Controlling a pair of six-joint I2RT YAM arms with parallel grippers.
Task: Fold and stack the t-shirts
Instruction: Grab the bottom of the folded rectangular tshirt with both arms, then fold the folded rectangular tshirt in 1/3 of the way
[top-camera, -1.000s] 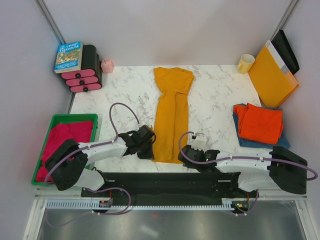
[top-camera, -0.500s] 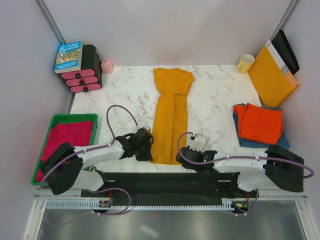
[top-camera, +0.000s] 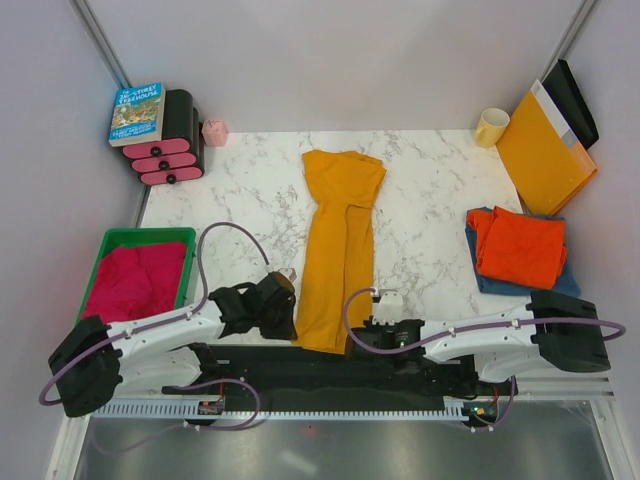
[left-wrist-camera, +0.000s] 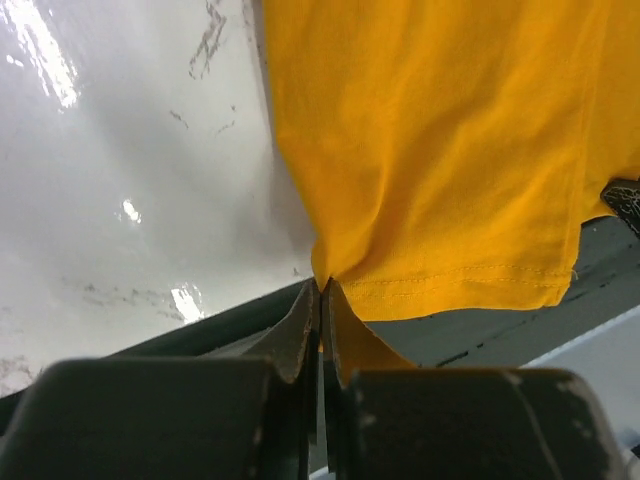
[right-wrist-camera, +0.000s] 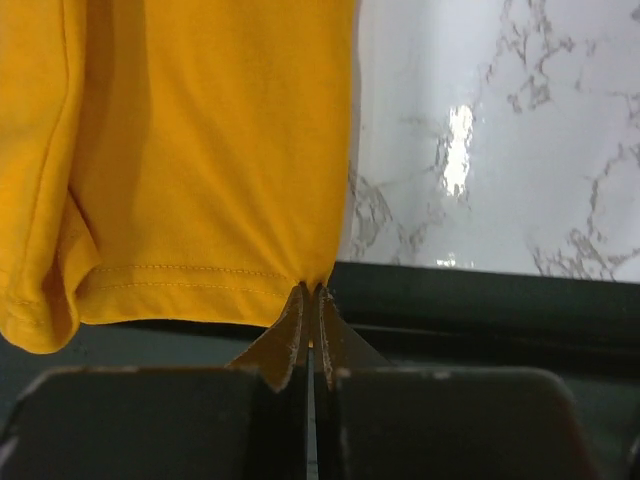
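The mustard-yellow t-shirt (top-camera: 338, 240) lies as a long narrow strip down the middle of the marble table, its hem hanging over the near edge. My left gripper (top-camera: 290, 322) is shut on the hem's left corner (left-wrist-camera: 325, 282). My right gripper (top-camera: 352, 340) is shut on the hem's right corner (right-wrist-camera: 312, 285). The hem stretches between them in the left wrist view (left-wrist-camera: 450, 180) and the right wrist view (right-wrist-camera: 200, 180). The orange-red t-shirt (top-camera: 520, 245) lies folded on the blue t-shirt (top-camera: 484, 276) at the right.
A green tray (top-camera: 118, 237) with red cloth (top-camera: 133, 282) sits at the left. A book (top-camera: 137, 112) lies on a black and pink drawer unit (top-camera: 172, 140) at the back left, beside a small pink box (top-camera: 214, 132). A yellow mug (top-camera: 491, 126) and an orange envelope (top-camera: 543, 152) stand at the back right.
Both grippers have drawn back toward the near edge with the hem in them. The mustard-yellow t-shirt has slid nearer, and its hem now hangs past the table edge.
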